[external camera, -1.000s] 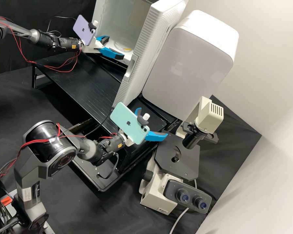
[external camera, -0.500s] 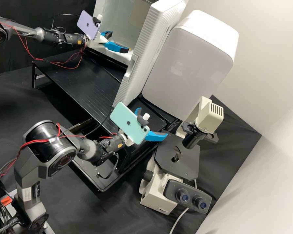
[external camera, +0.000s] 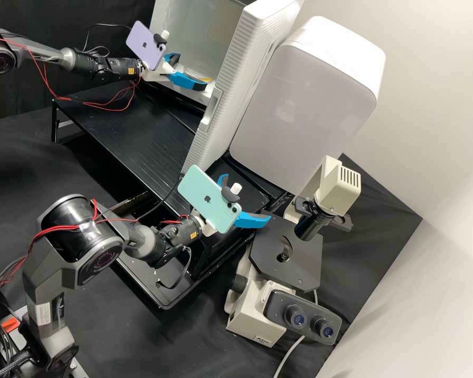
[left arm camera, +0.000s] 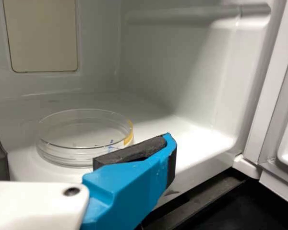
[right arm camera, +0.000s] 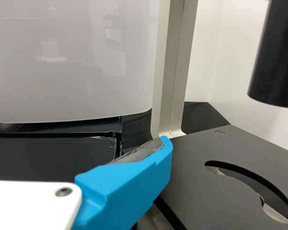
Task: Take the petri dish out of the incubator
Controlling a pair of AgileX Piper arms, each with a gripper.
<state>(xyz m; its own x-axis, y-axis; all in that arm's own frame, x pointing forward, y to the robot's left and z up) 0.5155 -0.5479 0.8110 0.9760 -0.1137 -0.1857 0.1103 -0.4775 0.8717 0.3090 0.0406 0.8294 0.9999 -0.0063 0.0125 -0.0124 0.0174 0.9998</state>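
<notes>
Left gripper [external camera: 189, 72] (fingers wide) sits at the incubator [left arm camera: 201, 139] floor's front edge, dish [left arm camera: 81, 136] just ahead; right gripper [external camera: 247, 203], likewise wide, beside the stage [right arm camera: 221, 158].

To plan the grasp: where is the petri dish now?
In the left wrist view, the dish lies on the incubator floor, just ahead of the left gripper.

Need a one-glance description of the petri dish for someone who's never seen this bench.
Find the white incubator, door open, at the back of the black bench. On its floor, just ahead of the open left gripper, sits the petri dish: shallow, round, clear, with a yellow mark on its rim.
</notes>
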